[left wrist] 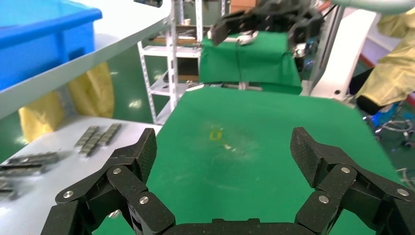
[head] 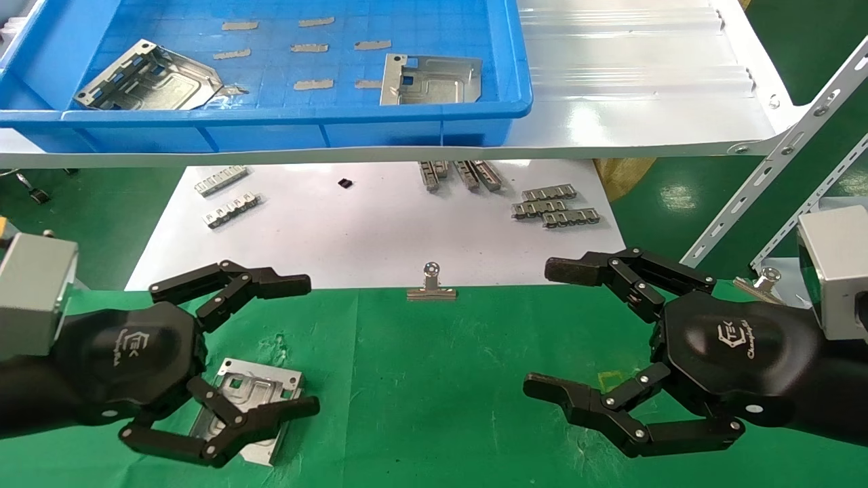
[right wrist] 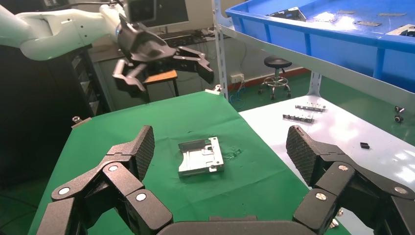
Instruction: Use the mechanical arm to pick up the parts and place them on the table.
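Note:
One grey stamped part lies flat on the green table at the near left; it also shows as the part in the right wrist view. My left gripper hangs open above it, holding nothing, with its lower finger crossing the plate in the head view. In its own view the left gripper has only bare cloth between its fingers. My right gripper is open and empty over the near right of the cloth, and is the right gripper facing the plate. Two more parts lie in the blue bin.
The bin stands on a glossy white shelf across the back, with slanted slotted rails at the right. A white board behind the cloth carries small slotted strips. Binder clips sit on the cloth's far edge.

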Robot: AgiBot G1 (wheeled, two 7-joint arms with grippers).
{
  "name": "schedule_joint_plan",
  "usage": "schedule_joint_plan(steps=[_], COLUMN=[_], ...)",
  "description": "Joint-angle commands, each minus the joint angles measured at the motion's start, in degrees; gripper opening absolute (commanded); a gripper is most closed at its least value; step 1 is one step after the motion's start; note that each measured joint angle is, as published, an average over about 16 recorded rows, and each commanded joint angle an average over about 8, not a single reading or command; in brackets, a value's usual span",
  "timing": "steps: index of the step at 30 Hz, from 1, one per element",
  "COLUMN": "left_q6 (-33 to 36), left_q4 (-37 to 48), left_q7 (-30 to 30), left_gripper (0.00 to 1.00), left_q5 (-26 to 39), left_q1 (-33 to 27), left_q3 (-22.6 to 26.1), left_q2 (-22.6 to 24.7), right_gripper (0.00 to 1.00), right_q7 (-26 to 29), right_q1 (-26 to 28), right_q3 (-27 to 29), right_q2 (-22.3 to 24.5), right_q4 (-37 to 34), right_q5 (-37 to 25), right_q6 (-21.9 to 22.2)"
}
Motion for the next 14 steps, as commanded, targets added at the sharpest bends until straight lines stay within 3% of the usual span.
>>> schedule_joint_plan(steps=[1, 14], left_q6=[-0.17, -0.86], left_q4=[-2.11, -11.98], left_q7=[-1.67, -8.88], left_gripper=[1.0, 1.0], left_q5=[-0.32, -1.86], left_q1=[0.89, 5.02], left_q3=[-1.12, -6.39], left_q2=[-0.31, -1.71], right_gripper=[1.0, 1.0], right_q7=[0.0, 0.0], right_q1=[0.0, -0.01], right_q3=[0.0, 0.0], right_q2=[0.0, 0.01], right_q4=[0.0, -0.02], right_q5=[0.0, 0.01], right_q6=[0.0, 0.01])
